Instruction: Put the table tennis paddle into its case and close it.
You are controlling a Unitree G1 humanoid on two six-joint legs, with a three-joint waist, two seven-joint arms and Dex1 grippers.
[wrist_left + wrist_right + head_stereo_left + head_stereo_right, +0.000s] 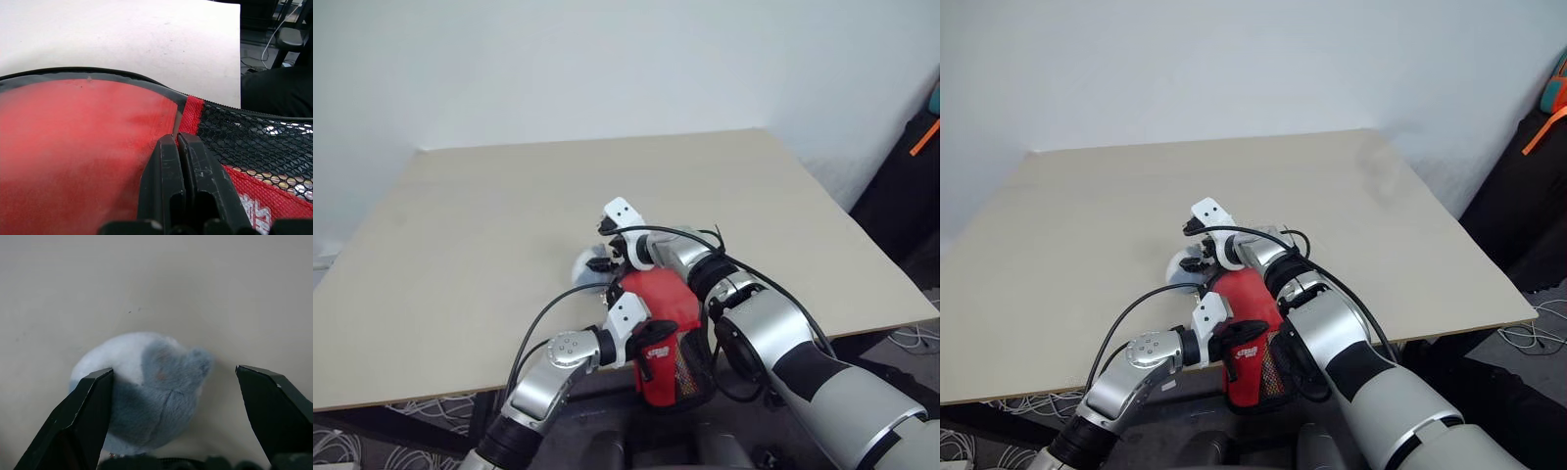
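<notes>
I see the left gripper (177,147) clenched on the case (661,333) at the table's (460,245) near edge. The right gripper (173,396) stands released around a grey-white plush toy (146,406).

The case (666,333), red with a black mesh panel, is hanging over the tabletop's (460,245) near edge. Black trim is running along its rim.

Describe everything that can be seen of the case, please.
The case is a soft cover with a smooth red panel, black trim along its curved edge, a red fabric strip and a black mesh pocket over red fabric with white print. It sits at the near edge of the table, partly overhanging. The left gripper, shut, pinches it beside the red strip.
</notes>
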